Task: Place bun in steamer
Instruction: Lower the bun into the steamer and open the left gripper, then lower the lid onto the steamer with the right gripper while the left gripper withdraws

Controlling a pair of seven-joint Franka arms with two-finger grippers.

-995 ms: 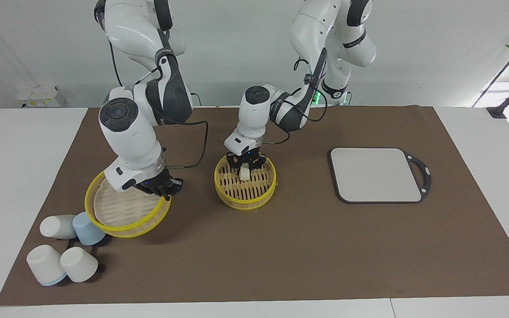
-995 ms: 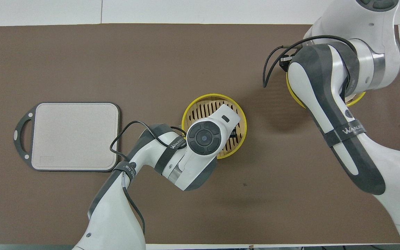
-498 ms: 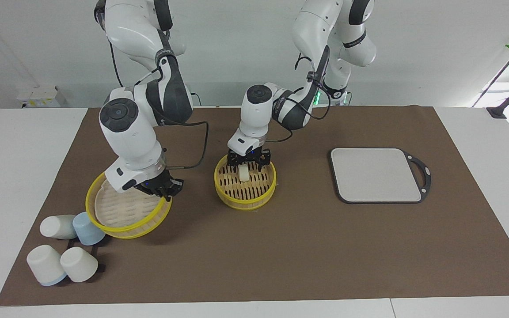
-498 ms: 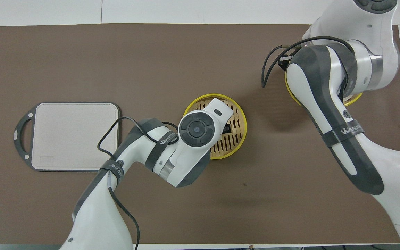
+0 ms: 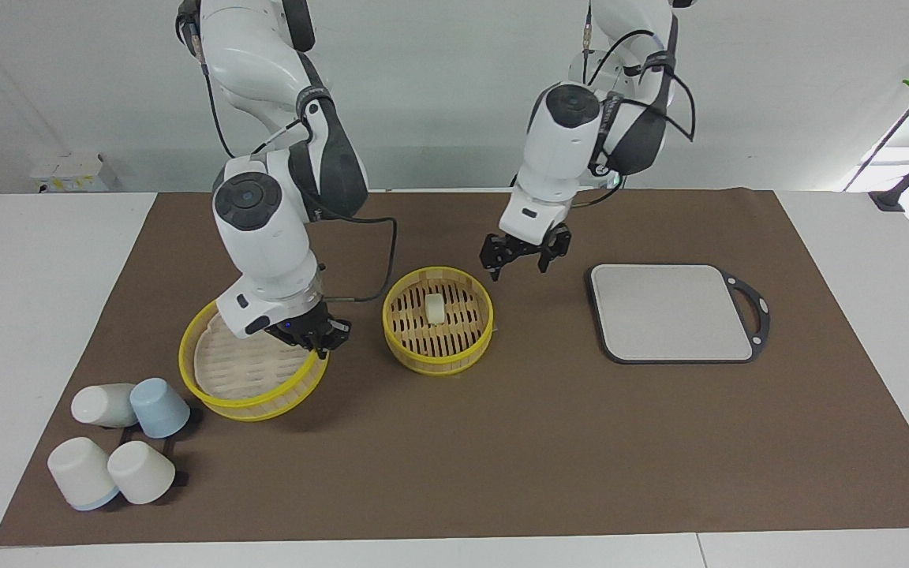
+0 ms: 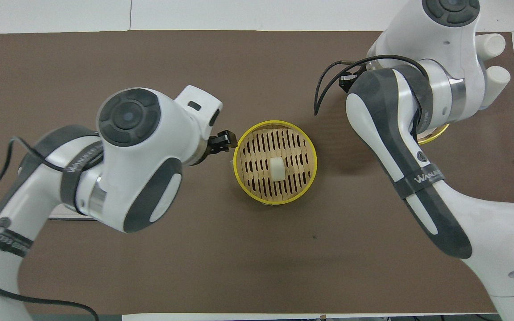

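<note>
The cream-white bun [image 5: 435, 308] lies free on the slats in the middle of the open yellow-rimmed steamer [image 5: 437, 365]; the overhead view shows the bun [image 6: 277, 169] and the steamer [image 6: 275, 202] too. My left gripper [image 5: 524, 256] is open and empty, raised over the mat between the steamer and the grey board; it shows beside the steamer's rim in the overhead view [image 6: 221, 142]. My right gripper [image 5: 308, 331] is shut on the rim of the steamer lid [image 5: 241, 371] and holds it tilted over the mat beside the steamer. In the overhead view only a sliver of the lid [image 6: 433, 136] shows under the right arm.
A grey rectangular board [image 5: 671, 312] with a black handle lies toward the left arm's end of the table. Several white and pale blue cups [image 5: 140, 472] lie at the right arm's end, farther from the robots than the lid. A brown mat [image 5: 502, 457] covers the table.
My left gripper let go of the bun in the steamer, rose and drew away toward the board. My right gripper carried the lid a little closer to the steamer.
</note>
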